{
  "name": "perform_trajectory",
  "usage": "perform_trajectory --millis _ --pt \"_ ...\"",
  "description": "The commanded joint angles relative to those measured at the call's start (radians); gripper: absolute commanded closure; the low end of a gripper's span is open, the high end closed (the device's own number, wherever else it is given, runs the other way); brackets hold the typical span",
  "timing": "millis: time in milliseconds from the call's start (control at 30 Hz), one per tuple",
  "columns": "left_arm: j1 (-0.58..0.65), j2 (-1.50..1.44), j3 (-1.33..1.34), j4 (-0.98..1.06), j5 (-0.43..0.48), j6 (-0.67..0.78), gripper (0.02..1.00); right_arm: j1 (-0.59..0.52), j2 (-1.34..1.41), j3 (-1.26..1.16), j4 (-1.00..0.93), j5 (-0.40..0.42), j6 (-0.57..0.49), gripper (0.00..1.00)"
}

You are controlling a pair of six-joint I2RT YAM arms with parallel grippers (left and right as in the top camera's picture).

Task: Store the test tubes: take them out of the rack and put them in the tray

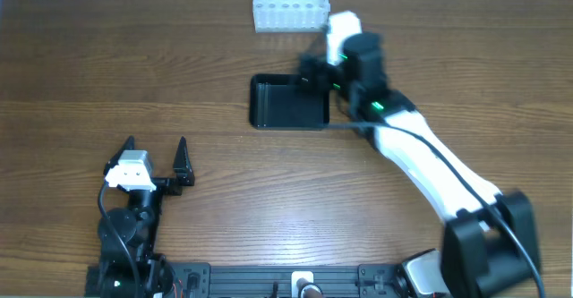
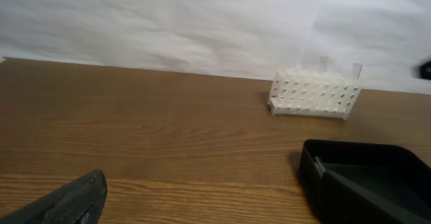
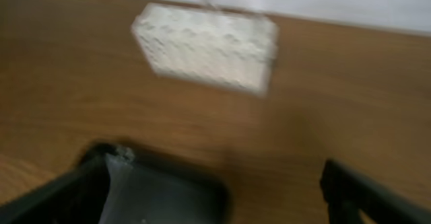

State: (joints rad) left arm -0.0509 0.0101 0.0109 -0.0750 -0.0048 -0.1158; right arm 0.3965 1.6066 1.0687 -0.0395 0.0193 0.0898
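Right gripper (image 3: 225,173), fingers spread, hangs between tray (image 1: 253,101) and rack (image 1: 291,13) — two test tubes (image 2: 324,63) stand in the rack. Best to centre over one, pinch near its top and lift straight. Left gripper (image 1: 157,148) rests spread, well apart.

The work surface is a wide table (image 1: 107,56) of brown wood, with a fine grain that runs from left to right and a dull, even finish. Behind the far edge of the table there is a white wall (image 2: 168,22), plain and a little uneven in tone, with a faint vertical line toward the right. The light is soft and even, and the shadows on the wood are weak.
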Motion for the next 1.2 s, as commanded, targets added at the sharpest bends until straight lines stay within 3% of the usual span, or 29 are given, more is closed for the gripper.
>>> perform_trajectory --millis 33,200,300,633,800,1200 --pt "0.005 -0.007 -0.005 -0.001 0.014 0.007 0.018 0.087 0.171 0.227 -0.083 0.159 0.076 0.007" --pt "0.005 -0.007 -0.005 -0.001 0.014 0.007 0.018 0.121 0.343 0.444 -0.151 0.193 0.135 0.007" --pt "0.005 -0.007 -0.005 -0.001 0.014 0.007 0.018 0.121 0.453 0.588 -0.190 0.261 0.183 0.007" --pt "0.005 -0.007 -0.005 -0.001 0.014 0.007 0.018 0.120 0.719 0.926 -0.261 0.367 0.187 0.009" --pt "0.005 -0.007 -0.005 -0.001 0.014 0.007 0.018 0.114 0.773 0.975 -0.257 0.416 0.195 0.007" --pt "0.005 -0.007 -0.005 -0.001 0.014 0.007 0.018 0.076 0.816 0.975 -0.137 0.418 0.164 0.009"
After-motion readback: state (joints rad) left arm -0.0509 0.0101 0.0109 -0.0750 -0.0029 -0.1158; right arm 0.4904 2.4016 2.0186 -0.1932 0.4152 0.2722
